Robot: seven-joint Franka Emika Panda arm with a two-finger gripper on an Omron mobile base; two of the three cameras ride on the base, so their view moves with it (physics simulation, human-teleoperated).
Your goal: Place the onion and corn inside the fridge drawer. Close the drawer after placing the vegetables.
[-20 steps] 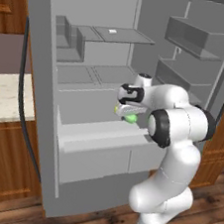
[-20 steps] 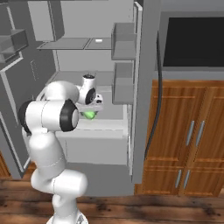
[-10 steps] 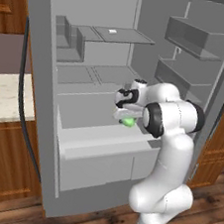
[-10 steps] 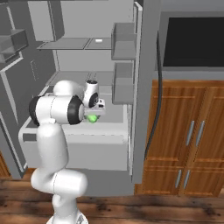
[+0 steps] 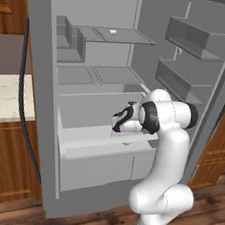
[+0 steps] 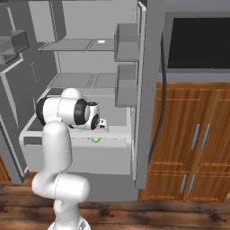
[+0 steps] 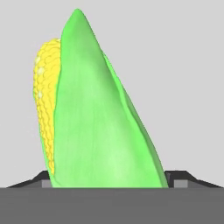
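corn point(image 7: 100, 118) held crosswise in pincer point(image 7: 109, 177), tip out sideways

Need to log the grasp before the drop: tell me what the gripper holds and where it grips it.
The gripper holds the corn over the open fridge drawer, gripped at one end; the yellow kernel end points away from the fingers.

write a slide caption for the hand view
Close-up along the gripper: the corn, green husk with yellow kernels exposed, held between the dark fingertips against plain grey.
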